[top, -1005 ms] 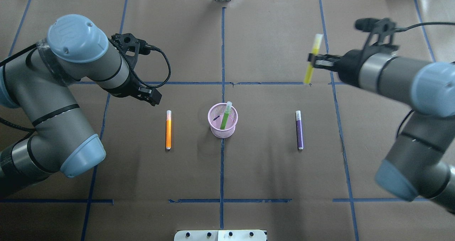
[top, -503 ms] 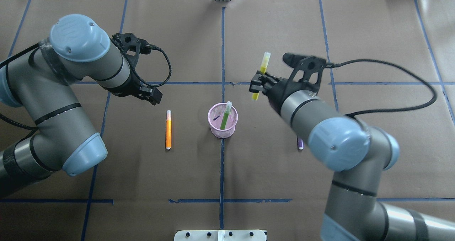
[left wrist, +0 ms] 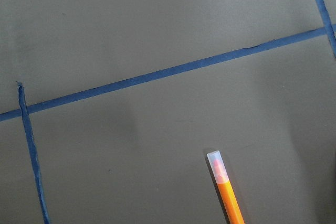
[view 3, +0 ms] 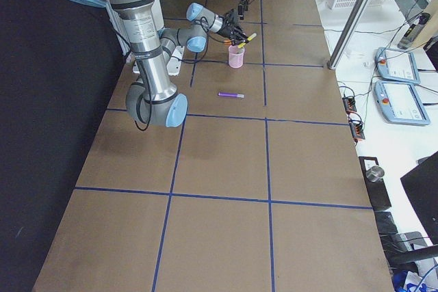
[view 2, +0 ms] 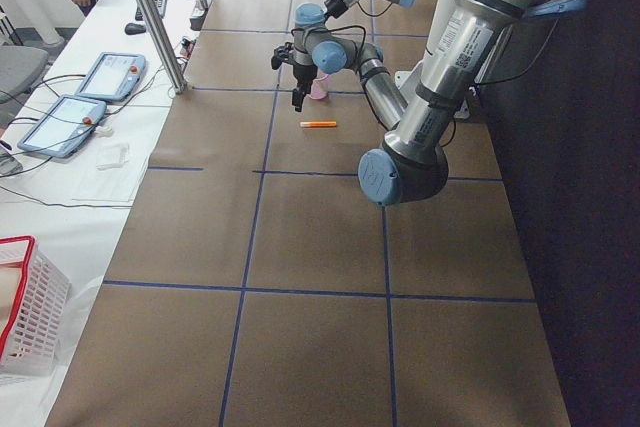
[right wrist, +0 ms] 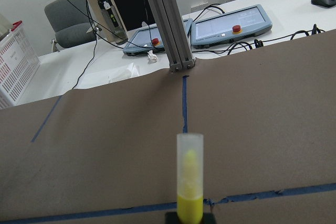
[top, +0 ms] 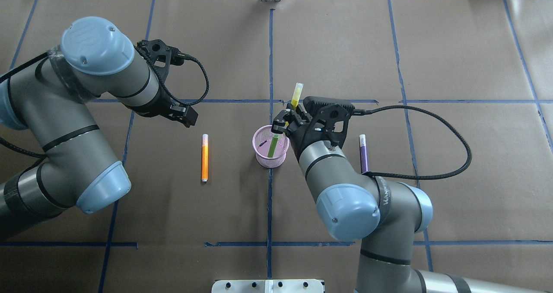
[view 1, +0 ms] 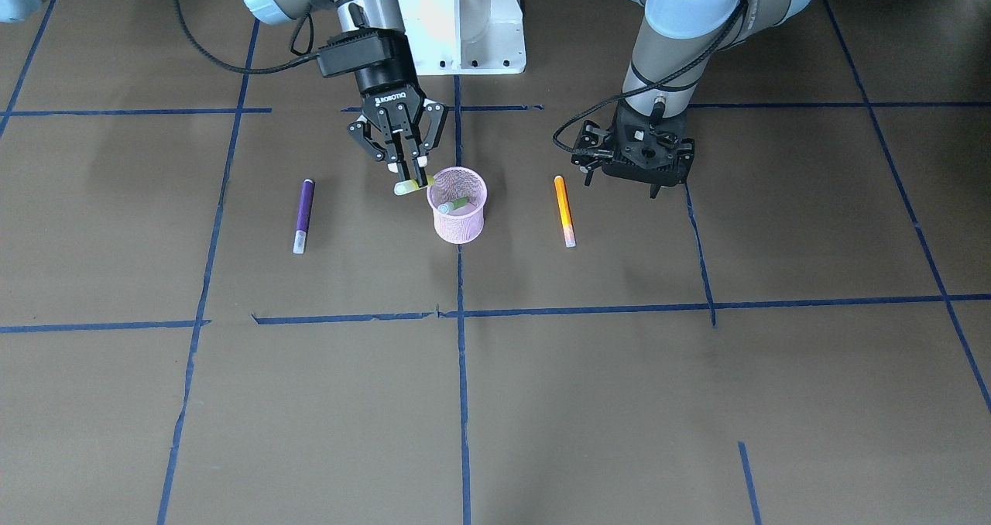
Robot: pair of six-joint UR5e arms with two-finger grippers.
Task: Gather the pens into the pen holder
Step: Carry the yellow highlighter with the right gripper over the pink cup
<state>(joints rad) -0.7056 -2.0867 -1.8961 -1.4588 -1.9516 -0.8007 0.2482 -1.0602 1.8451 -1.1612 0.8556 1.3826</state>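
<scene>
The pink mesh pen holder (top: 271, 154) (view 1: 458, 219) stands at the table's middle with a green pen (top: 272, 144) leaning inside. My right gripper (top: 288, 119) (view 1: 409, 178) is shut on a yellow pen (top: 296, 95) (right wrist: 189, 182), held tilted, its pale cap pointing away and its lower end at the holder's rim. An orange pen (top: 204, 157) (left wrist: 227, 188) lies flat to the holder's left. A purple pen (top: 363, 151) (view 1: 303, 214) lies to its right, partly behind my right arm. My left gripper (top: 186, 116) (view 1: 635, 175) hovers open above the orange pen's capped end, holding nothing.
Brown paper with blue tape lines (top: 270, 59) covers the table. A white robot base (view 1: 463, 22) sits at the near edge. Tablets (right wrist: 231, 27) and a white basket (right wrist: 13, 66) sit on a side bench beyond the far edge.
My right arm swung in from the far right to the pen holder, carrying the yellow pen with it. The left arm stayed almost still.
</scene>
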